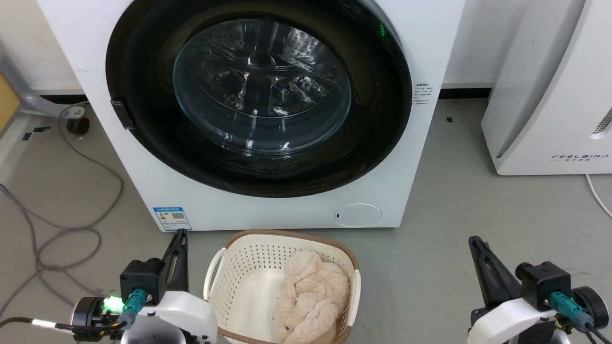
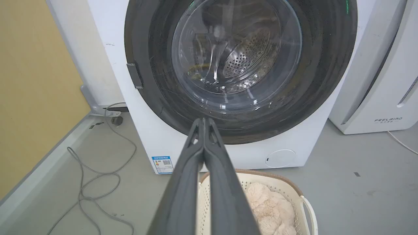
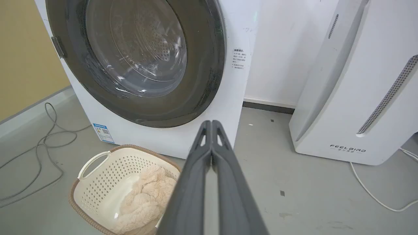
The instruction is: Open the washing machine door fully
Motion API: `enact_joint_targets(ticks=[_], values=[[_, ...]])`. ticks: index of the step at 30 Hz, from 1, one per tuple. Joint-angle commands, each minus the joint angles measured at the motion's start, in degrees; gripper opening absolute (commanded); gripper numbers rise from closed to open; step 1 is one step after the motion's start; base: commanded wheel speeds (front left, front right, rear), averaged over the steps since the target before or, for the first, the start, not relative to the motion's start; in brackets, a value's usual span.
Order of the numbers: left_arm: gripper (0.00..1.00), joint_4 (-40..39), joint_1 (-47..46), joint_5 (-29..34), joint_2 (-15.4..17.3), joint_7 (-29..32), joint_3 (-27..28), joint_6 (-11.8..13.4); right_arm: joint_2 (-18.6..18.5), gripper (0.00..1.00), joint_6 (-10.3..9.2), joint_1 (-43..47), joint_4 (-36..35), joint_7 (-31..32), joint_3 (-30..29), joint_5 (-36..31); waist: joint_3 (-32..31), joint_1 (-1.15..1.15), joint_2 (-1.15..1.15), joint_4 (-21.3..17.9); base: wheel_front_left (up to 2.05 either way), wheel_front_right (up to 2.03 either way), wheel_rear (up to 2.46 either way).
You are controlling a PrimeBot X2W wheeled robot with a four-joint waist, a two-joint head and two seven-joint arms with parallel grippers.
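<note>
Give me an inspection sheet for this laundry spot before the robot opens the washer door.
Surface: grey floor, a few small dark marks.
Job's things: door shut, flush with the white washer.
Clutter: cream basket holding a fluffy beige cloth, on the floor just in front of the washer.
Grippers: left pincer and right pincer both shut, empty, clear of the door.
Cables: grey cable looped on the floor at left; white cable at right.
Surroundings: white appliance at right; yellow panel at left.

Dark pincers [image 1: 180,235] [image 1: 473,241] — white wrists [image 1: 179,310] (teal plugs [image 1: 134,300])
</note>
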Motion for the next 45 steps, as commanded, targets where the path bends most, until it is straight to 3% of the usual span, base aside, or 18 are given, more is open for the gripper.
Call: enact_joint_targets(ticks=[1,22,23,32,34,40,45], values=[[0.0,-0.26,0.83,0.16,0.02,0.02,0.04,-0.25,0.05,0.0,0.05,-0.8,0.1,0.08,-0.12,-0.44,0.0,0.0,0.0,0.0,0.0,0.0,0.0],[0.0,-0.26,0.83,0.16,0.02,0.02,0.04,-0.25,0.05,0.0,0.05,-0.8,0.1,0.08,-0.12,-0.44,0.0,0.0,0.0,0.0,0.0,0.0,0.0],[1.0,0.02,-0.01,-0.01,0.0,-0.01,0.0,0.01,0.0,1.0,0.0,0.02,0.0,0.0,0.03,0.03,0.0,0.0,0.0,0.0,0.0,0.0,0.0],[1.0,0.66,-0.15,-0.21,0.0,-0.85,-0.49,-0.3,0.0,1.0,0.0,0.25,0.46,-0.68,-0.15,0.89,-0.01,0.0,0.0,-0.1,0.0,0.0,0.0],[1.0,0.88,-0.21,-0.28,0.0,-1.1,-0.62,-0.38,0.0,0.0,0.0,0.3,0.6,-0.88,-0.22,1.17,-0.01,0.0,0.0,-0.12,0.0,0.0,0.0],[1.0,1.45,-0.39,-0.57,0.0,-1.85,-1.05,-0.6,0.01,0.0,0.01,0.47,1.03,-1.51,-0.36,2.48,-0.05,0.0,0.0,-0.15,0.0,0.0,0.0],[1.0,1.8,-0.51,-0.79,0.0,-2.47,-1.42,-0.76,0.01,0.0,0.01,0.54,1.63,-2.24,0.13,7.75,-0.09,0.0,0.0,-0.17,0.0,0.0,0.0]])
